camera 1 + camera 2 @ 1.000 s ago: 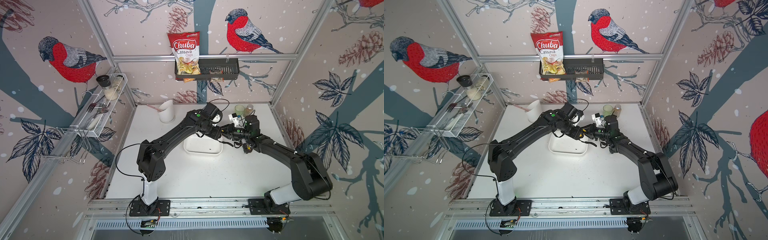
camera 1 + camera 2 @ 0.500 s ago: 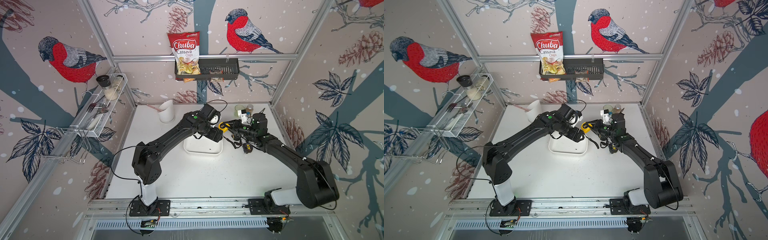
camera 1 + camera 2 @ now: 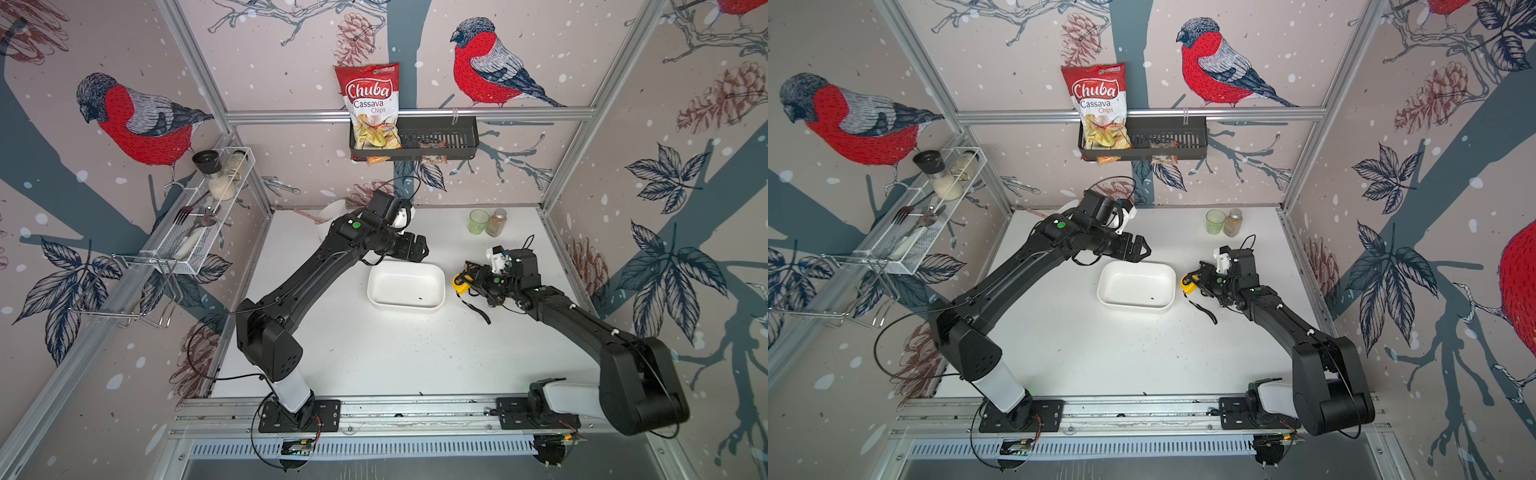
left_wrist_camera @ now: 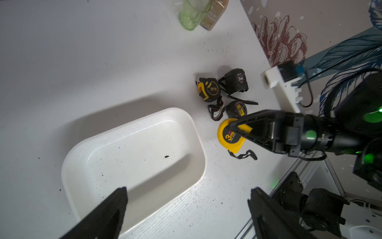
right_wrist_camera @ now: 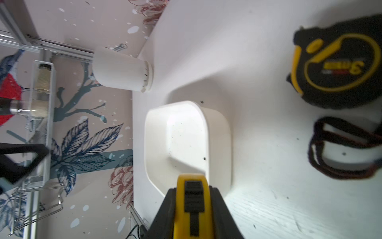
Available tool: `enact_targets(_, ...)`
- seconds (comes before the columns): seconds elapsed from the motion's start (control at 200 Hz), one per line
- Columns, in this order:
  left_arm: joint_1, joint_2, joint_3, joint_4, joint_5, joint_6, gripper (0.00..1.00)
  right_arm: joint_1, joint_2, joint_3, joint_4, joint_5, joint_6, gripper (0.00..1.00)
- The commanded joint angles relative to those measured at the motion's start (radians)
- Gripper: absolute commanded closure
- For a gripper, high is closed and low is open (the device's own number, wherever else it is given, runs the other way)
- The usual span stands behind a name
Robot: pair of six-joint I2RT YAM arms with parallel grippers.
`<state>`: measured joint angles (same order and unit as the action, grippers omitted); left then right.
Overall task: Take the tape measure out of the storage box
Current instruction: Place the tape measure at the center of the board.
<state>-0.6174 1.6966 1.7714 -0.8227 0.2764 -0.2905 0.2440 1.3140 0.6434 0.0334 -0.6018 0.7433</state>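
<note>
Left wrist view showed the right gripper clamped on the yellow tape measure, just right of the storage box; the left gripper stood open. A high release could bounce it onto neighbouring tape measures

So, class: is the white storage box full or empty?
Empty. The storage box holds only dark specks on its bare floor; the yellow tape measure is outside it, beyond the rim.
</note>
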Motion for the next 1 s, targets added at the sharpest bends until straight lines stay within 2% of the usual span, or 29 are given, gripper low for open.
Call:
enact_targets(0.0, 0.004, 0.013, 0.043, 0.001, -0.033, -0.036, 0.04, 0.001, 0.015, -0.034, 0.008, 0.041, -0.062, 1.0)
enact_targets(0.295, 0.004, 0.015, 0.049, -0.022, -0.06, -0.08, 0.05, 0.001, 0.223, 0.002, 0.075, 0.064, -0.107, 1.0)
enact_targets(0.62, 0.005, -0.032, 0.008, -0.037, -0.147, -0.112, 0.04, 0.002, 0.344, 0.11, -0.004, 0.143, -0.19, 1.0)
enact_targets(0.71, 0.005, -0.034, 0.008, -0.047, -0.161, -0.113, 0.04, 0.006, 0.365, 0.138, -0.043, 0.165, -0.217, 0.89)
enact_targets(0.765, 0.007, -0.035, 0.008, -0.049, -0.166, -0.112, 0.04, 0.006, 0.377, 0.151, -0.064, 0.176, -0.228, 0.77)
enact_targets(0.84, 0.012, -0.033, 0.008, -0.053, -0.169, -0.114, 0.04, 0.005, 0.388, 0.157, -0.081, 0.188, -0.235, 0.67)
enact_targets(0.996, 0.021, -0.03, 0.008, -0.066, -0.177, -0.116, 0.04, 0.008, 0.384, 0.143, -0.102, 0.209, -0.237, 0.54)
